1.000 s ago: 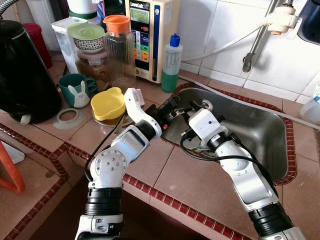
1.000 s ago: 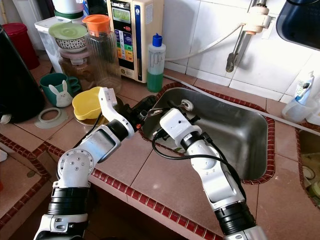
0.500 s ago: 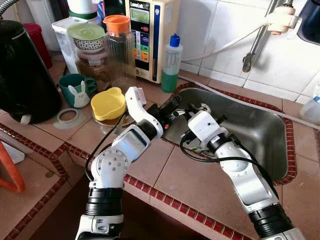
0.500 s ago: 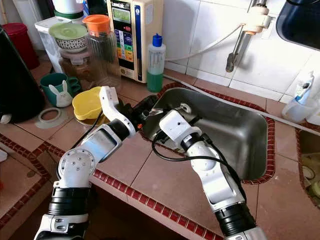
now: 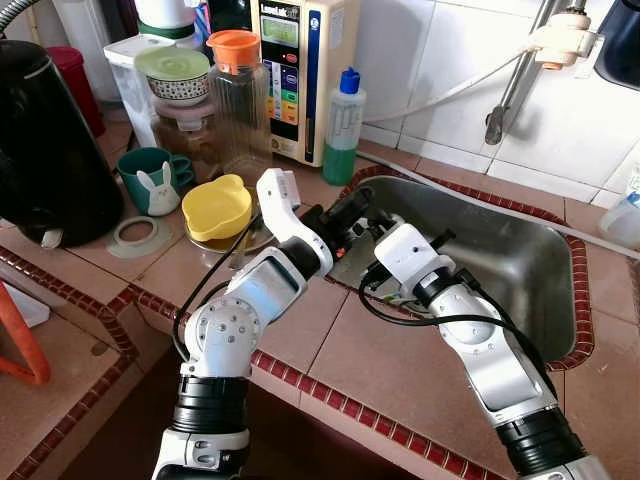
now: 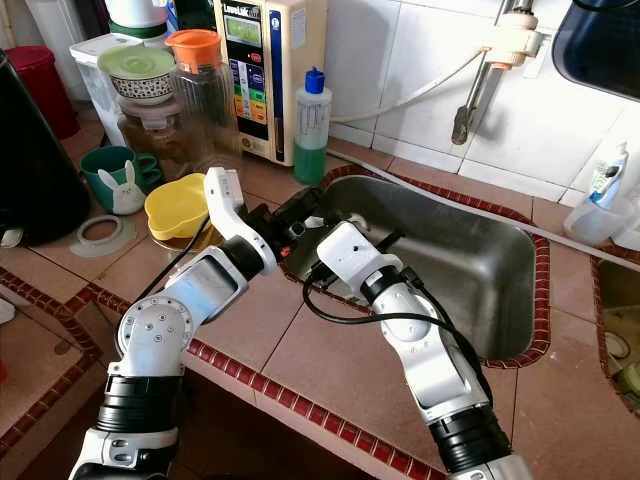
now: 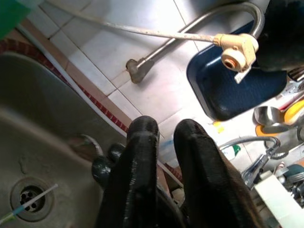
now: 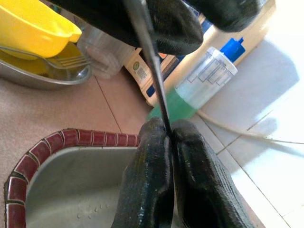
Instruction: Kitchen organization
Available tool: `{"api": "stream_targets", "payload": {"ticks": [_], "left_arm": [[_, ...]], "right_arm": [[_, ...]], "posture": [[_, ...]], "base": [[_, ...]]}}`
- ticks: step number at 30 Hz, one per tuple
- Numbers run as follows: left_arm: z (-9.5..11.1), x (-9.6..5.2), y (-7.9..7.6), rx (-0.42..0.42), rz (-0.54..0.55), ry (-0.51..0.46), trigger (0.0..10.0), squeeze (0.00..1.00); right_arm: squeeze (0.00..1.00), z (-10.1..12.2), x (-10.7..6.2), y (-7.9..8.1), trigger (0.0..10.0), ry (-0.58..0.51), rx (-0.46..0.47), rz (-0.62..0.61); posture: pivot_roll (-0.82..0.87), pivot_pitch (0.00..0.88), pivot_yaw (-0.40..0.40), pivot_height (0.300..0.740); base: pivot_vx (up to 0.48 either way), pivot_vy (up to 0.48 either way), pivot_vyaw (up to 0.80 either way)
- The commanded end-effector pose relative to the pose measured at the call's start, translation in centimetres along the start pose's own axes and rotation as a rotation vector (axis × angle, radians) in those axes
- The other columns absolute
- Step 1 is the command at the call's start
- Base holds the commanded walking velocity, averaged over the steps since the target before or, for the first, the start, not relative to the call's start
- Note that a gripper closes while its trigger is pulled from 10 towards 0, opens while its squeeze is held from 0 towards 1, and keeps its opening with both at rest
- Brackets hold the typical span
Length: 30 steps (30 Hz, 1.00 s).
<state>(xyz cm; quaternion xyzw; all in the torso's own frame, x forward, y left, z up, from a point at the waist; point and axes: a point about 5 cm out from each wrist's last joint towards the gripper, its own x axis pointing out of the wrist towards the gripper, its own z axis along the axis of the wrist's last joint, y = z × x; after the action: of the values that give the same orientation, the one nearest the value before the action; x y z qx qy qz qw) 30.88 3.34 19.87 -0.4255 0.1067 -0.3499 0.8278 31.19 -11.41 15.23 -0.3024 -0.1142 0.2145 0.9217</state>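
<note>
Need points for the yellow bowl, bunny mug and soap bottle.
yellow bowl (image 5: 214, 207), left eye view, on its upturned base.
bunny mug (image 5: 152, 182), left eye view, on its side wall.
soap bottle (image 5: 343, 140), left eye view, on its body.

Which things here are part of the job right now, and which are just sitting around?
In use: right gripper, thin metal utensil pinched in it, left gripper, sink.
Lying about: yellow bowl, soap bottle, bunny mug, kettle, fork.

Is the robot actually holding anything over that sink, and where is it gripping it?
Yes. The right gripper pinches a thin metal utensil handle near one end; its far end is hidden behind the left gripper.
</note>
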Motion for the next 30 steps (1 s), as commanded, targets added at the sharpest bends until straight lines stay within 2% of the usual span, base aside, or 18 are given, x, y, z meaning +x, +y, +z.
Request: {"api": "stream_targets", "payload": {"ticks": [1, 15, 18, 20, 21, 23, 26, 30], "left_arm": [[-1.2, 0.7, -1.2, -0.04, -0.047, 0.038, 10.0, 1.0], [-0.9, 0.2, -1.0, -0.038, -0.03, 0.027, 10.0, 1.0], [-0.6, -0.5, -0.7, 0.001, -0.037, 0.027, 10.0, 1.0], [-0.8, -1.5, -0.3, 0.077, -0.041, 0.057, 10.0, 1.0], [-0.8, -1.5, -0.3, 0.077, -0.041, 0.057, 10.0, 1.0], [-1.8, -2.6, 0.9, 0.129, -0.011, 0.111, 10.0, 1.0], [-2.6, -3.6, 1.8, 0.153, 0.023, 0.147, 10.0, 1.0], [-3.3, -3.9, 2.1, 0.168, 0.031, 0.163, 10.0, 1.0]], "right_arm": [[0.0, 0.1, 0.1, -2.1, 0.0, 0.002, 0.0, -0.1], [0.0, -0.4, 0.1, -2.7, 0.0, 0.011, -0.007, -0.123], [0.0, -0.8, 0.1, -3.0, 0.0, 0.028, -0.029, -0.124], [0.0, -1.4, 0.3, -3.5, 0.0, 0.058, -0.057, -0.135], [0.0, -1.4, 0.3, -3.5, 0.0, 0.058, -0.057, -0.135], [0.0, -2.2, 0.5, -4.4, 0.0, 0.095, -0.073, -0.154], [0.0, -2.8, 0.7, -5.4, 0.0, 0.121, -0.085, -0.174], [0.0, -3.5, 1.0, -6.0, 0.0, 0.15, -0.091, -0.188]], "posture": [[0.09, 0.0, 0.001, 0.74], [0.09, 0.0, -0.003, 0.74], [0.1, 0.0, -0.006, 0.74], [0.1, 0.0, -0.007, 0.74], [0.1, 0.0, -0.007, 0.74], [0.11, 0.0, -0.011, 0.74], [0.12, 0.0, -0.013, 0.74], [0.12, 0.0, -0.016, 0.74]], "base": [[0.0, 0.0, 0.0], [0.0, 0.0, 0.0], [0.0, 0.0, 0.0], [0.0, 0.0, 0.0], [0.0, 0.0, 0.0], [0.0, 0.0, 0.0], [0.0, 0.0, 0.0], [0.0, 0.0, 0.0]]}}
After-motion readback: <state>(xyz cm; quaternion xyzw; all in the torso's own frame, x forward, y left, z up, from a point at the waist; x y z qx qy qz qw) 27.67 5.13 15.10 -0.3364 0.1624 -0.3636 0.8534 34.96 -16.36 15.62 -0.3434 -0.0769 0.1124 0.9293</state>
